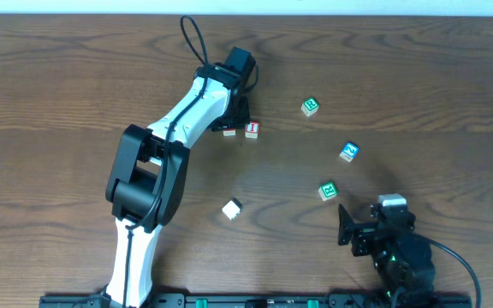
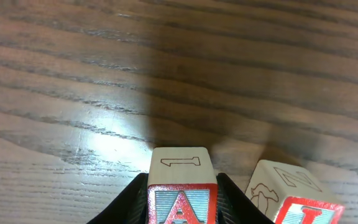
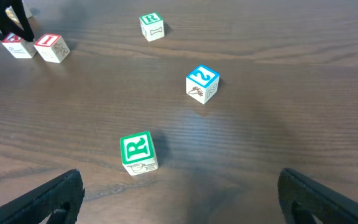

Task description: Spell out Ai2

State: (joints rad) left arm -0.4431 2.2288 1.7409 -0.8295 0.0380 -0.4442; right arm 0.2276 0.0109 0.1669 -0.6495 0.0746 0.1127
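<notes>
My left gripper [image 1: 232, 115] is shut on the red "A" cube [image 1: 228, 131], which fills the gap between its fingers in the left wrist view [image 2: 182, 186]. The red "I" cube [image 1: 252, 130] stands just to its right with a small gap, and also shows in the left wrist view [image 2: 297, 202]. The blue "2" cube [image 1: 349, 152] lies alone at mid right and shows in the right wrist view [image 3: 202, 84]. My right gripper [image 3: 179, 193] is open and empty, raised at the front right [image 1: 349, 229], well short of the "2" cube.
Two green "R" cubes lie on the wooden table, one at the back [image 1: 311, 106] and one just ahead of my right gripper [image 1: 328, 190], [image 3: 138, 151]. A plain white cube [image 1: 232, 208] lies near the left arm's base.
</notes>
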